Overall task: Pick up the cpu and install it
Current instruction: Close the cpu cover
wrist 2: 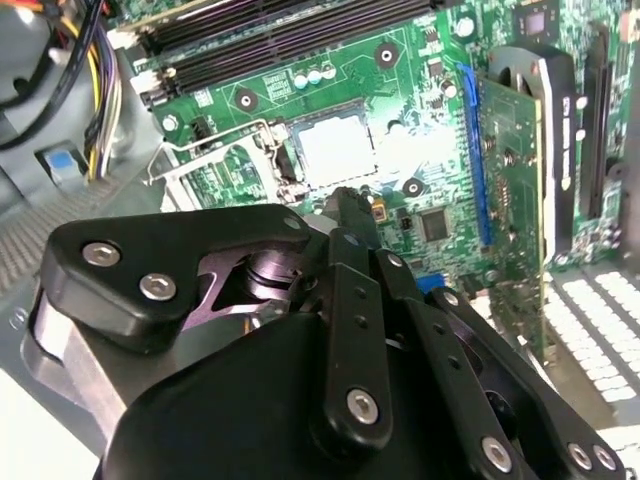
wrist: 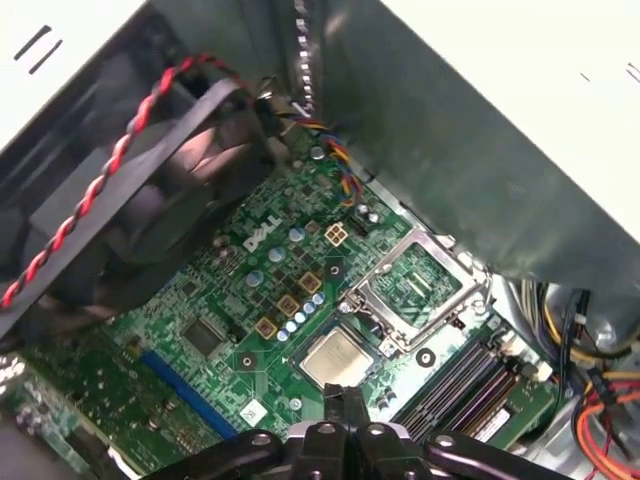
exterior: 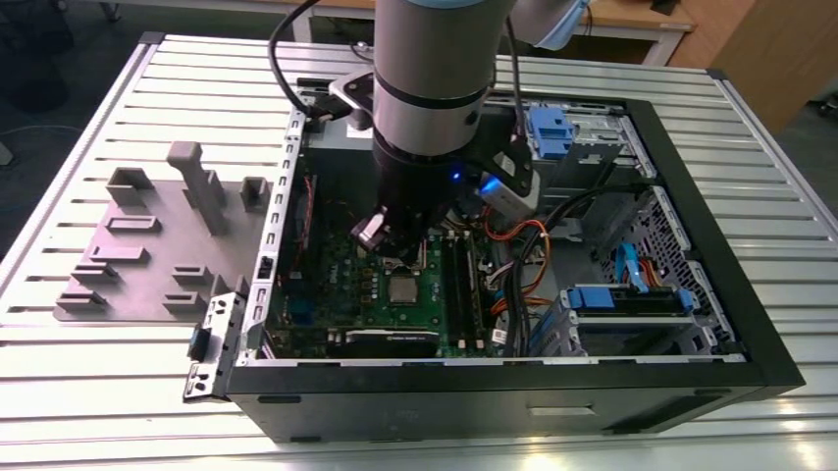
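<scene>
- My gripper (wrist: 345, 397) is closed up, holding nothing, hanging over the mobo (wrist: 230, 300), tip near the cpu (wrist: 338, 357).
- cpu sits in the socket; retention frame (wrist: 415, 285) is hinged open just beside it.
- My call: go slow, stay square, no side push; check the chip lies flat.
- First wrist view gives socket + frame detail. Exterior view gives the whole case (exterior: 524, 412) & my arm (exterior: 433, 78).
</scene>
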You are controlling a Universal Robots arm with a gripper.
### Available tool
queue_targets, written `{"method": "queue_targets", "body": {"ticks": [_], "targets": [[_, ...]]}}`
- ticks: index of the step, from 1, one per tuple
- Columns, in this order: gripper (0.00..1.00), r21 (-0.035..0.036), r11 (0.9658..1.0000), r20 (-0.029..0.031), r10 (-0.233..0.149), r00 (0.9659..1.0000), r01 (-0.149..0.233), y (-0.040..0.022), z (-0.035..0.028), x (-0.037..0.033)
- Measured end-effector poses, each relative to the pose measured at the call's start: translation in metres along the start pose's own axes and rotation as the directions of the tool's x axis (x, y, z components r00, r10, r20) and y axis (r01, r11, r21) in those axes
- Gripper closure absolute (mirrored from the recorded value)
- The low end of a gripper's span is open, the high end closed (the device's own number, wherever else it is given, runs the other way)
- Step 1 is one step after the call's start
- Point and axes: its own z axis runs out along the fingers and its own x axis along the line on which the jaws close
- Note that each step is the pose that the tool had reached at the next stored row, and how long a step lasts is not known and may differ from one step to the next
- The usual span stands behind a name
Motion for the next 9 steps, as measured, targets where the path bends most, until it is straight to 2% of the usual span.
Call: {"method": "queue_targets", "body": {"ticks": [2,9], "targets": [[0.89,0.0001,0.9997,-0.0005,-0.026,0.9997,0.026,0.0000,0.0000,0.0000],[0.89,0.0001,0.9996,-0.0005,-0.030,0.9996,0.030,0.0000,0.0000,0.0000]]}}
